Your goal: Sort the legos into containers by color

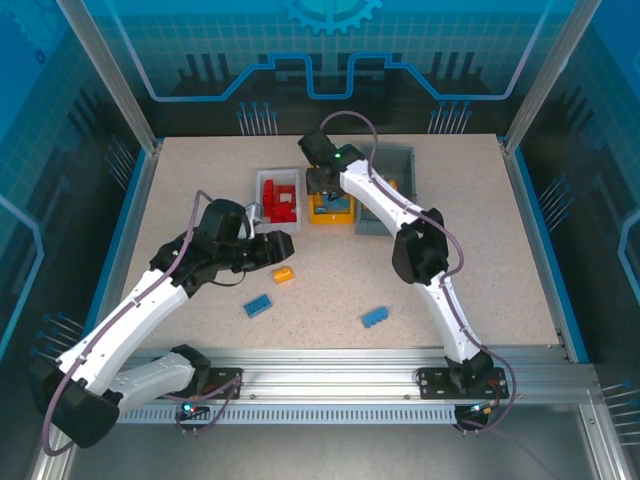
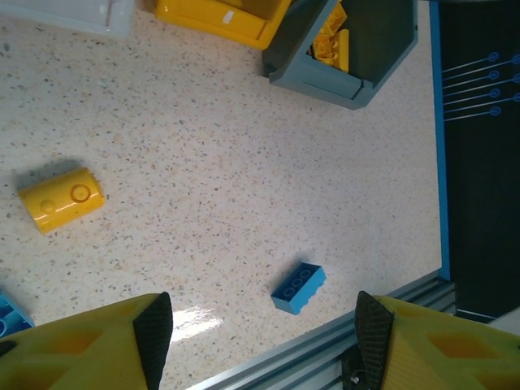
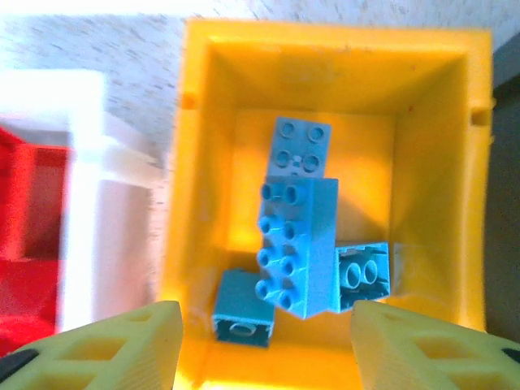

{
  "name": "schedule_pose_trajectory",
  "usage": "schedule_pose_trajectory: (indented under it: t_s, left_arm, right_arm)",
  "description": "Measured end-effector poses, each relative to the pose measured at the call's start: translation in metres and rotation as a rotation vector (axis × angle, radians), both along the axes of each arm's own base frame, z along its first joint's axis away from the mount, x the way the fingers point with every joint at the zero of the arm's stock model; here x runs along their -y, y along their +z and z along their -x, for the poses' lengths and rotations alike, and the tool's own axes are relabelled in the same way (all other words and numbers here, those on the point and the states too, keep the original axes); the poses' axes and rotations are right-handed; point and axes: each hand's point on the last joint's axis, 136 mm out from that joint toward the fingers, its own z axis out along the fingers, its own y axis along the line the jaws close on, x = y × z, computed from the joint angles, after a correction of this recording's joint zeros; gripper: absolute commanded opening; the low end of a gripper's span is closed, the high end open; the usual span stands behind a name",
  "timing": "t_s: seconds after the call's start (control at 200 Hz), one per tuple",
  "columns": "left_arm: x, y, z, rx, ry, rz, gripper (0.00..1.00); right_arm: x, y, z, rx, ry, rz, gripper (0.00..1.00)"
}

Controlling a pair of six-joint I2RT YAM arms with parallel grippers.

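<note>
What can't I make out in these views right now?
Top view: the yellow bin interior, hidden under the right arm's wrist.
Left wrist view: the dark grey bin is cut by the top edge; its yellow bricks cannot be counted.
Right wrist view: red legos blurred, cut by the left edge.
Left wrist view: a blue brick, mostly cut off at the left edge.

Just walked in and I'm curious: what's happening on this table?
The robot is sorting toy bricks into bins by colour. The right gripper hangs open above the yellow bin, which holds blue bricks. Red bricks sit in the white bin, yellow bricks in the grey bin. The left gripper is open over the table, where one loose yellow brick and two loose blue bricks are not yet binned.
</note>
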Motion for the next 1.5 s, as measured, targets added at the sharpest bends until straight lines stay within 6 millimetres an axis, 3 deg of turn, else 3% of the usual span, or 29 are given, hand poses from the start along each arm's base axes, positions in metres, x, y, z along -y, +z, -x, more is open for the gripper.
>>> schedule_pose_trajectory:
  t_s: [0.215, 0.34, 0.46, 0.63, 0.725, 0.805, 1.015, 1.231, 1.501]
  left_arm:
    - [-0.005, -0.018, 0.004, -0.027, -0.006, -0.066, 0.65]
    - [-0.013, -0.036, 0.018, -0.060, -0.023, -0.177, 0.66]
    - [-0.027, -0.064, 0.036, -0.122, -0.033, -0.304, 0.69]
    - [-0.051, -0.120, 0.063, -0.274, -0.048, -0.488, 0.74]
    - [-0.056, -0.135, 0.062, -0.313, -0.044, -0.556, 0.84]
    - [-0.060, -0.147, 0.057, -0.329, -0.044, -0.612, 0.85]
    - [-0.065, -0.179, 0.042, -0.347, -0.065, -0.732, 0.86]
    - [-0.063, -0.188, 0.030, -0.313, -0.082, -0.742, 0.80]
    - [-0.060, -0.205, 0.050, -0.387, -0.109, -0.688, 0.71]
  right_arm:
    - [-0.003, 0.086, 0.033, 0.161, 0.054, -0.065, 0.56]
    - [0.004, 0.106, 0.074, 0.227, 0.127, -0.089, 0.59]
    - [-0.008, 0.099, 0.130, 0.245, 0.277, -0.143, 0.64]
    - [-0.034, 0.055, 0.226, 0.209, 0.529, -0.202, 0.68]
    - [-0.040, 0.032, 0.270, 0.173, 0.621, -0.225, 0.69]
    - [-0.036, 0.022, 0.293, 0.153, 0.642, -0.247, 0.70]
    - [-0.027, 0.023, 0.315, 0.159, 0.615, -0.314, 0.70]
    - [-0.026, 0.024, 0.317, 0.160, 0.587, -0.334, 0.70]
    - [-0.025, 0.025, 0.315, 0.160, 0.565, -0.338, 0.70]
